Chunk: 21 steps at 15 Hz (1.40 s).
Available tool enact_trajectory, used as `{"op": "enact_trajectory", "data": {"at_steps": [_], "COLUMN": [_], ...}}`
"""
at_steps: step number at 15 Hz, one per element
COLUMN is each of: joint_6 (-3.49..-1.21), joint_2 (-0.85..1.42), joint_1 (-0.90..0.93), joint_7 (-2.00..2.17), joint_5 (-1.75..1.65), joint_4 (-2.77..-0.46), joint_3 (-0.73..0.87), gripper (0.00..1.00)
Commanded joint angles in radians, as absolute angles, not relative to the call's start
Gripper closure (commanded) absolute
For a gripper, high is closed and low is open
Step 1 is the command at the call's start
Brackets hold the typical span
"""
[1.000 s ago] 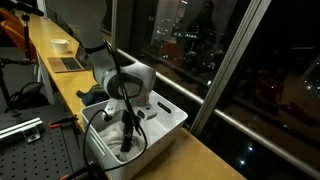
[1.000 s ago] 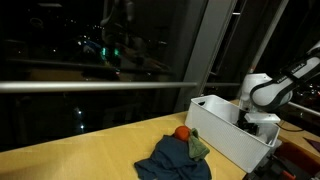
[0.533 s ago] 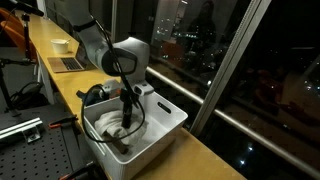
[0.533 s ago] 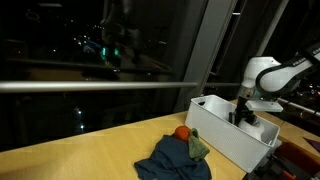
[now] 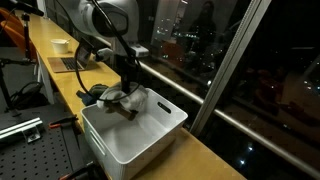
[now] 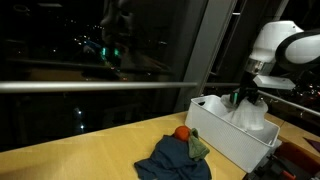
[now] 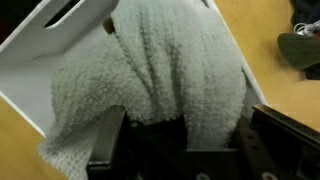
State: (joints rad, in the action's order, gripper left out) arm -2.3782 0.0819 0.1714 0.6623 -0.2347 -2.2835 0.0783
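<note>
Pinching a pale, nubbly towel (image 7: 170, 70) between its pressed-together jaws, the gripper (image 7: 180, 150) hung above the white bin (image 5: 150, 135), and the wrist view showed the cloth bunched in the clamp and spilling away over the bin's open mouth. In both exterior views the towel (image 5: 131, 100) had been raised out of the bin's floor, which looked bare, so the grasp and the lift appeared done. Its lower folds (image 6: 252, 115) drooped to about rim height over the bin (image 6: 215, 135). Whether they touched the wall could not be told, so by my reading the cloth was not yet carried clear of the bin and had been set down nowhere. Just beside the bin on the wooden tabletop lay an orange ball (image 6: 181, 132), an olive rag (image 6: 198, 146) and a rumpled blue cloth (image 6: 170, 160), all apart from the gripper (image 6: 243, 97). Well beyond the bin, a laptop (image 5: 68, 63) and a bowl (image 5: 60, 45) sat on the counter.
</note>
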Motion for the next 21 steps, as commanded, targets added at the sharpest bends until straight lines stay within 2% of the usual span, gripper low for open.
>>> {"op": "enact_trajectory", "data": {"at_steps": [1,9,16,17,18,21], "joint_6": [-2.271,-2.036,-1.978,-1.983,-1.994,-2.033], "joint_2": [0.016,0.140,0.278,0.286,0.290,0.283], "joint_1": [0.197,0.307,0.378,0.377,0.374,0.354], "joint_7": [0.770,0.891,0.872,0.865,0.859,0.839], "joint_5": [-0.320,-0.423,-0.443,-0.436,-0.430,-0.406], "joint_4": [-2.242,-1.986,-1.841,-1.839,-1.845,-1.889], "joint_3": [-0.028,-0.233,-0.231,-0.227,-0.222,-0.204], "gripper": [1.00,1.00,1.00,0.75,0.74,0.52]}}
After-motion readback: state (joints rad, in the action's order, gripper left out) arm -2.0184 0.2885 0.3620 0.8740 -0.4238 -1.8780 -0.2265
